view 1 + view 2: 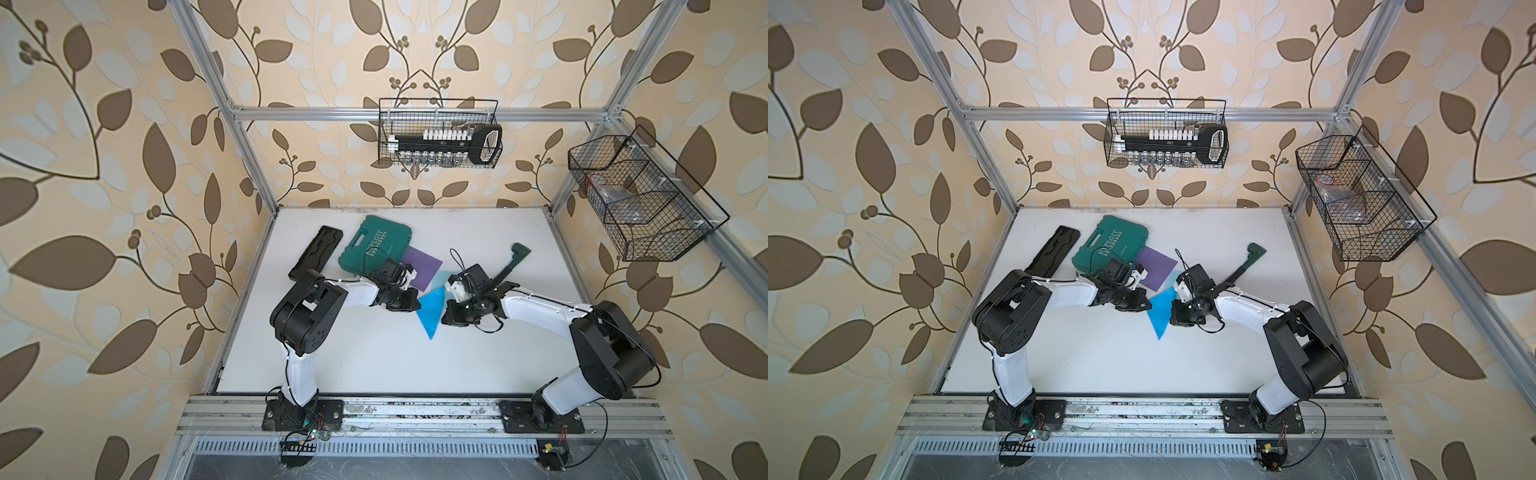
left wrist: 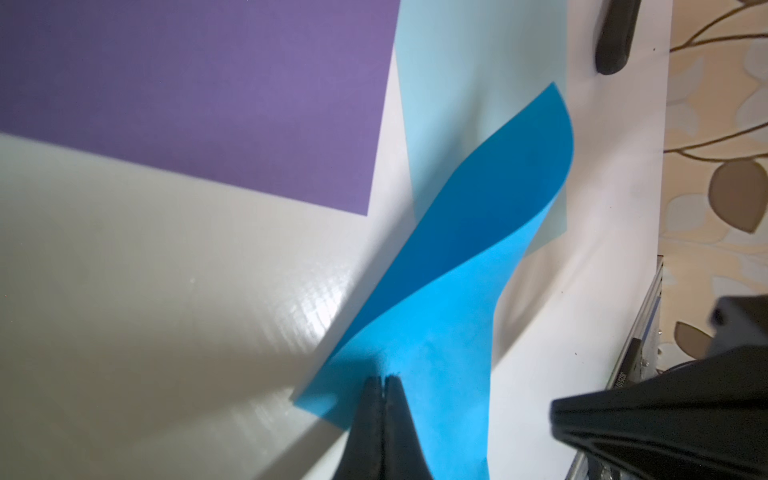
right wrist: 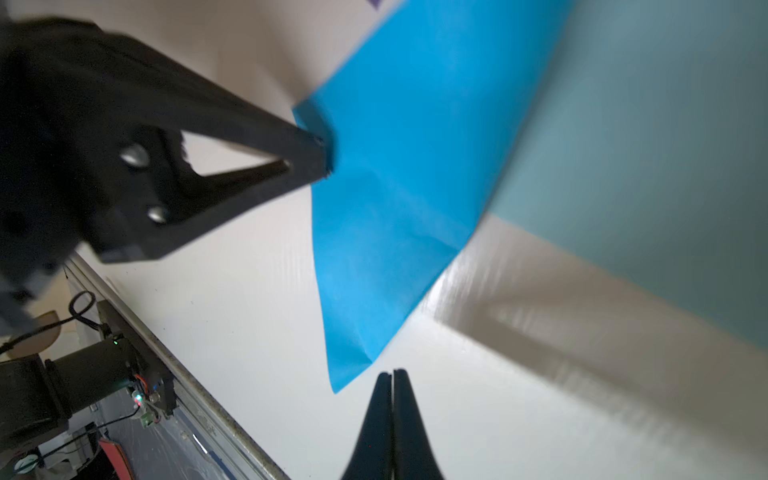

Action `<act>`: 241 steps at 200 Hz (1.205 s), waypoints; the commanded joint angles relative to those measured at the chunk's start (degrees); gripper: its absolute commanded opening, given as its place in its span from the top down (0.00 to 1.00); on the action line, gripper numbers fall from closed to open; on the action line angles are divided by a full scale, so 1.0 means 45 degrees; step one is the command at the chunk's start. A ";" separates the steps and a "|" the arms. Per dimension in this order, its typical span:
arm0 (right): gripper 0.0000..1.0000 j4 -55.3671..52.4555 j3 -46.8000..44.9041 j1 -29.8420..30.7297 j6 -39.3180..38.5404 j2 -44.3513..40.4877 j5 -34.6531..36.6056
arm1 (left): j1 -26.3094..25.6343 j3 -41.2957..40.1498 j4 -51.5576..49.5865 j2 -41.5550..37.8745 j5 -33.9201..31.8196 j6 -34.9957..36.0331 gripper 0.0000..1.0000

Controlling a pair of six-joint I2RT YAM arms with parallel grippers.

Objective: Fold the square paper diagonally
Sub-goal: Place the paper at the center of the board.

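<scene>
The square paper (image 1: 432,313) is bright blue and lies doubled over as a long triangle in the middle of the white table, seen in both top views (image 1: 1160,311). In the left wrist view the blue paper (image 2: 440,332) has its upper layer bulging up loosely, not pressed flat. My left gripper (image 2: 384,378) is shut, its tips resting on the paper near one corner. My right gripper (image 3: 392,371) is shut too. It sits just off the pointed corner of the paper (image 3: 395,187), over bare table with nothing in it. In a top view the left gripper (image 1: 417,306) and right gripper (image 1: 444,320) flank the triangle.
A purple sheet (image 1: 422,268) and a pale blue sheet (image 1: 444,277) lie just behind the blue one. A green tool case (image 1: 376,245) and a black tray (image 1: 316,257) sit back left, and a green-headed tool (image 1: 509,266) back right. Wire baskets (image 1: 438,133) hang on the frame.
</scene>
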 commanded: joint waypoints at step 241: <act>1.00 -0.0082 0.3774 -0.2097 -0.0284 0.5024 0.0568 | 0.0011 -0.0082 -0.1277 0.0394 -0.1159 0.0440 1.00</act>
